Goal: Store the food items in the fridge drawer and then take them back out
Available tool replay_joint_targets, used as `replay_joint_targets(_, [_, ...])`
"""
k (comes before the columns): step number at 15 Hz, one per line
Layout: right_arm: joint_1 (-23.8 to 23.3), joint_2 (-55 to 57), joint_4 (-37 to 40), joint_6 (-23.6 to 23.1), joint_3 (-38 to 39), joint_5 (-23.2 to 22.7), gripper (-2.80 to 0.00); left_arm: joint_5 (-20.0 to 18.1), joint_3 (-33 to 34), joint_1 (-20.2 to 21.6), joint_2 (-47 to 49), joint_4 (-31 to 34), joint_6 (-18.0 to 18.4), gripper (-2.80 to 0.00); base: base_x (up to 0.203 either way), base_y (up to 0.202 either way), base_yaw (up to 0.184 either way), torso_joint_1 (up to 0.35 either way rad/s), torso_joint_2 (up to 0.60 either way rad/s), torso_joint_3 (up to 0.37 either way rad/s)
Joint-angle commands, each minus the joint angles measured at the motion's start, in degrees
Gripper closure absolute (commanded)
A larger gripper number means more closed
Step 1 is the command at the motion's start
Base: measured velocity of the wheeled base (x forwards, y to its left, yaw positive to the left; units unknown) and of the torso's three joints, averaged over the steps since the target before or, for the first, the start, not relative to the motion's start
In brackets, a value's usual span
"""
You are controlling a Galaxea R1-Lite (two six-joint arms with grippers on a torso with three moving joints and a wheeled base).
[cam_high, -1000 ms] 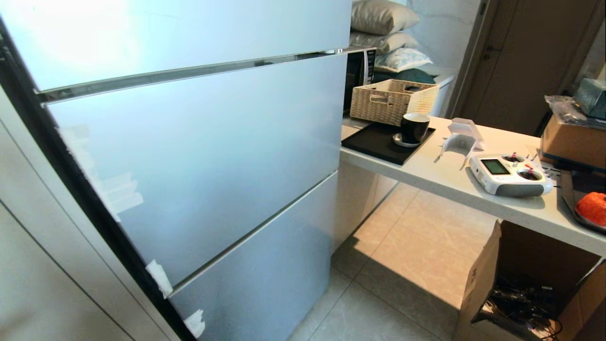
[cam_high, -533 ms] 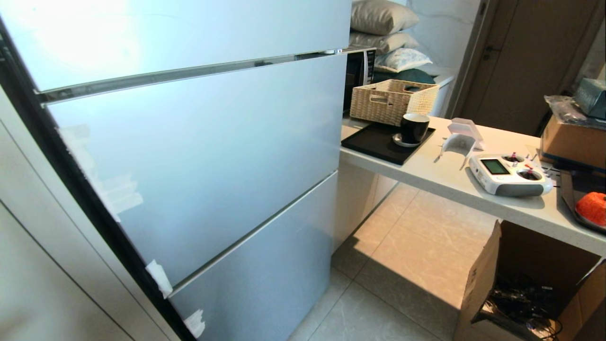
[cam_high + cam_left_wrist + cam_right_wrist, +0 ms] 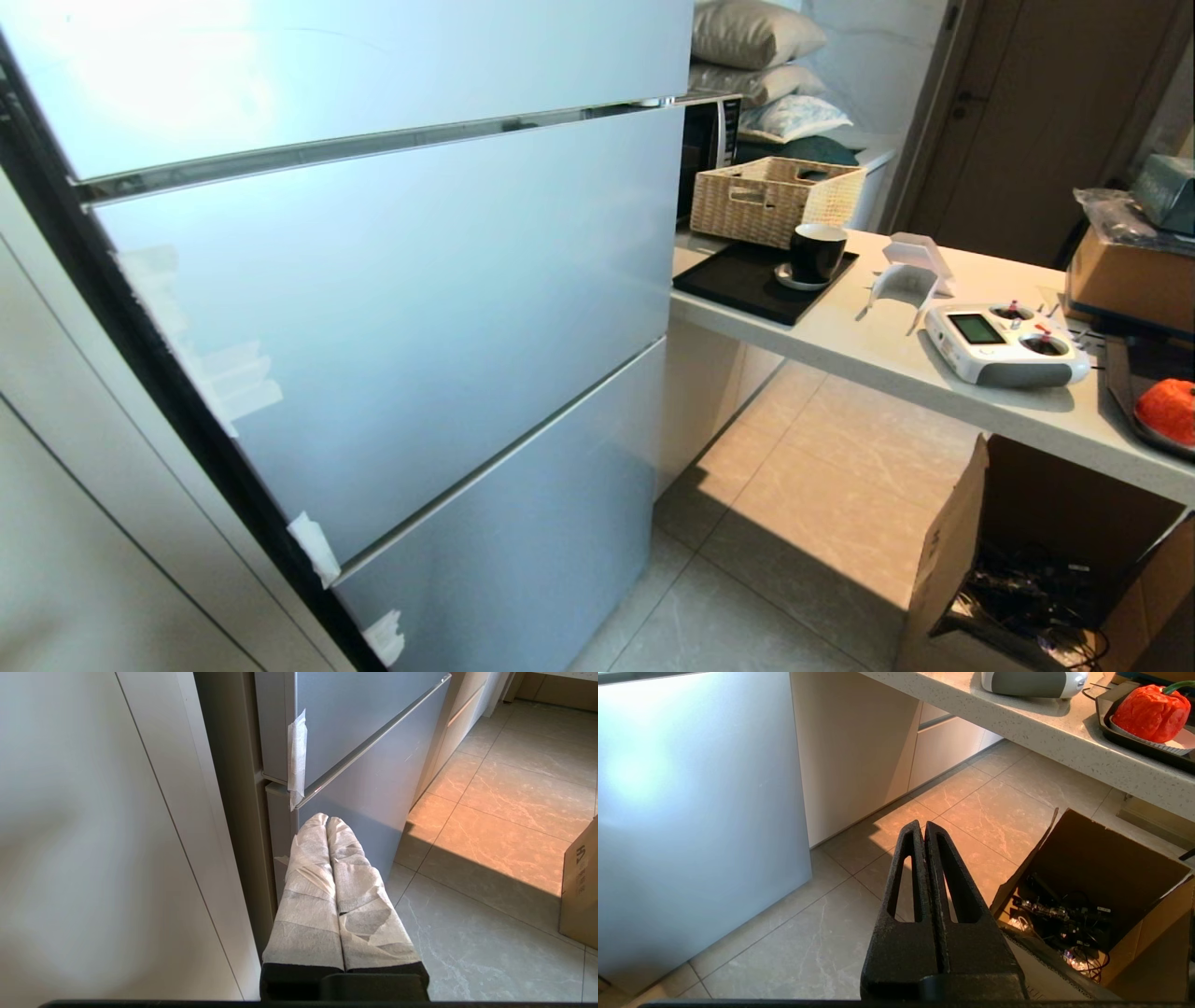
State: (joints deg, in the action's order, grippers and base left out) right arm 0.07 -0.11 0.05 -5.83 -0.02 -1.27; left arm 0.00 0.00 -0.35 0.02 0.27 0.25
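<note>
Red food item sits upright, green stem up; right pincer and left pincer clenched empty.

Pale silver-blue on the fridge doors, with a chrome strip between them and scraps of white tape at the black edge. Speckled off-white on the counter. Woven beige for the basket; black for the tray and mug. White and grey on the remote controller. Orange-red with a green stem on the food item. Brown on the cardboard box. White wrapping on the left gripper; matte black on the right gripper. Marbled grey-beige on the floor tiles.
</note>
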Motion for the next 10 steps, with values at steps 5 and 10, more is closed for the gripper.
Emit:
replay_joint_targets(5, [0.01, 0.11, 0.04, 0.31, 0.02, 0.04, 0.00, 0.00, 0.00, 0.00, -0.02, 0.00, 0.02, 0.00, 0.000, 0.000, 0.000, 0.000, 0.00, 0.000])
replay_joint_targets(10, [0.01, 0.11, -0.13, 4.95, 0.02, 0.65, 0.00, 0.00, 0.00, 0.00, -0.02, 0.00, 0.02, 0.00, 0.000, 0.000, 0.000, 0.000, 0.00, 0.000])
